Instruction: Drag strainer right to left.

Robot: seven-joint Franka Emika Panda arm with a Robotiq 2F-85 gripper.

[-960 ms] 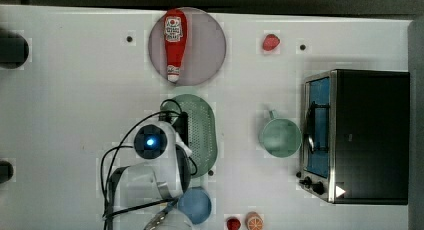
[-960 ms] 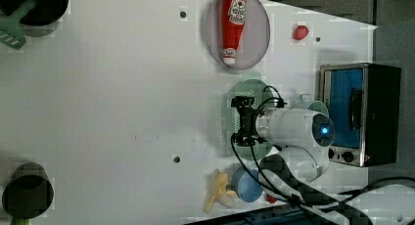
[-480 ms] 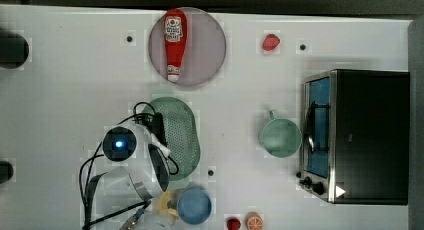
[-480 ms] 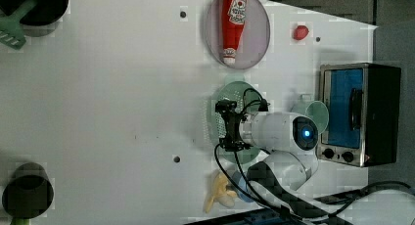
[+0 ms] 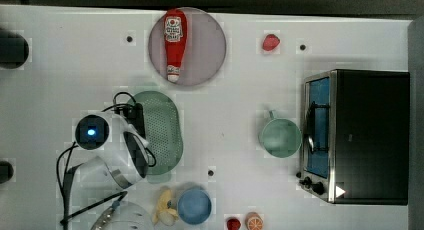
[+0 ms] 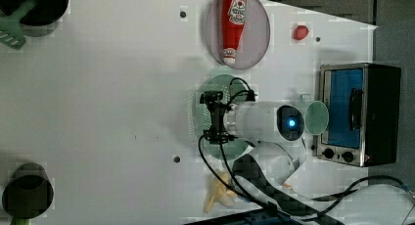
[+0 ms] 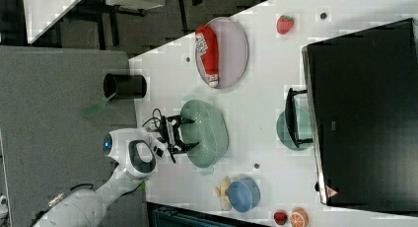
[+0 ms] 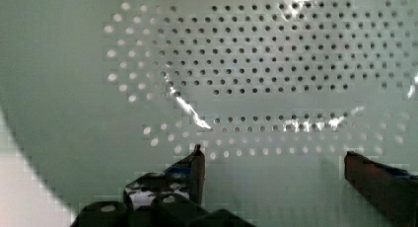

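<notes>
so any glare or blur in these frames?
Wrist view: bright glare streaks on the strainer, fingertips soft. Top view: blocky patches on the table. Right view: oven top nearly featureless black.

top, left: overhead, far | right: high oblique | wrist: close | shared: table (image 5: 60, 70)

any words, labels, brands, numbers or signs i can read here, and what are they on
No text can be read as words.
Red ketchup bottle on the round grey plate: a white label with print, too blurred to read.
Black and silver toaster oven: a white triangle mark at its front corner in the top view, a red triangle sign in the right view, contents illegible.
Pale sage-green oval plastic strainer: no marking.
</notes>
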